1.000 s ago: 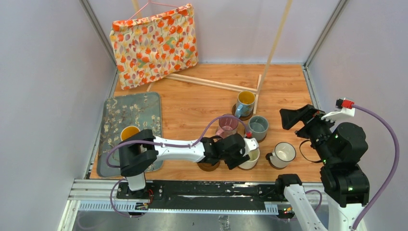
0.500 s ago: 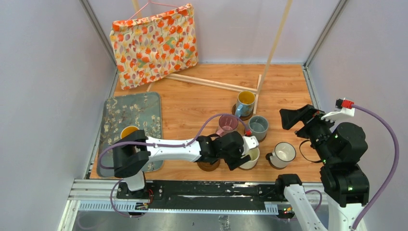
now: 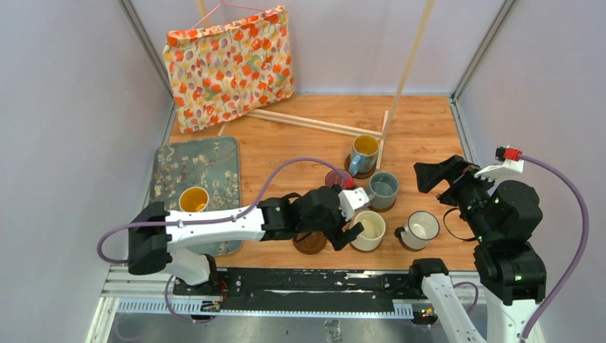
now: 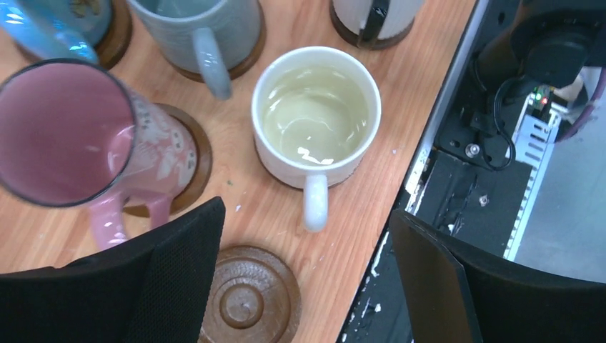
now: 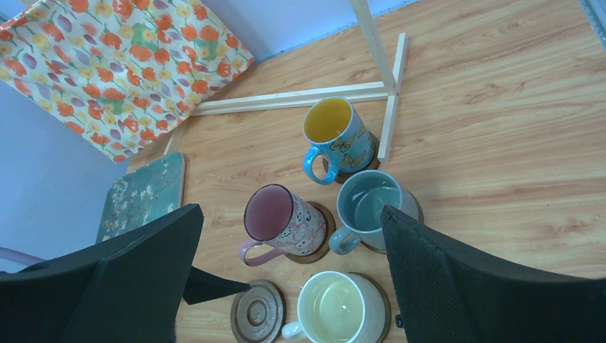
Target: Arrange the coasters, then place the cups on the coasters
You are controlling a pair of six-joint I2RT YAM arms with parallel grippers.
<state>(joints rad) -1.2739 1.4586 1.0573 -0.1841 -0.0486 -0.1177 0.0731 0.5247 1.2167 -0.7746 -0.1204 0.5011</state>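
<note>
Cream glazed mug (image 4: 316, 118) | ring-grooved round brown coaster (image 4: 246, 304) | left claw (image 4: 306, 214), right claw (image 5: 289, 214) gaping, empty

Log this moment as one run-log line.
left gripper open beside cream cup | one coaster bare | orange-inside cup on mat | right gripper open

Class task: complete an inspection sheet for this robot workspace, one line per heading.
Surface: wooden tabletop, white flecks near front edge.
Job's things: blue mug, pink mug, grey-blue mug, cream mug and dark-rimmed white mug each on a coaster; orange-lined mug on floral mat; sixth coaster bare.
Clutter: floral fabric bag, wooden stand.
Grippers: left gripper open, empty, near the cream mug; right gripper open, empty.
Cables: purple cable looping over each arm.
Surroundings: pale enclosure walls.
</note>
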